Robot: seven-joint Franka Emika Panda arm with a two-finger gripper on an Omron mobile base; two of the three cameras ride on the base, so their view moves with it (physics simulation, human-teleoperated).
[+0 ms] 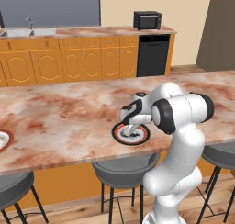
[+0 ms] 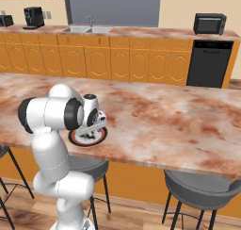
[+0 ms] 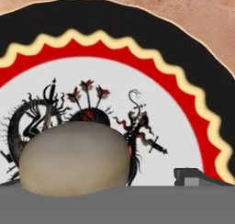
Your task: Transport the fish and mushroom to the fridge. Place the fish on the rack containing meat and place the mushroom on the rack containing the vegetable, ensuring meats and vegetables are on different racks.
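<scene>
Beige mushroom lay on a plate with a black rim and red band, on the marbled counter. The gripper hung just above it, jaws spread wide, holding nothing.

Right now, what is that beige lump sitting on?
The mushroom sits on a plate with a black rim, a red and yellow band and a white centre. It covers part of the dark drawing there.
</scene>
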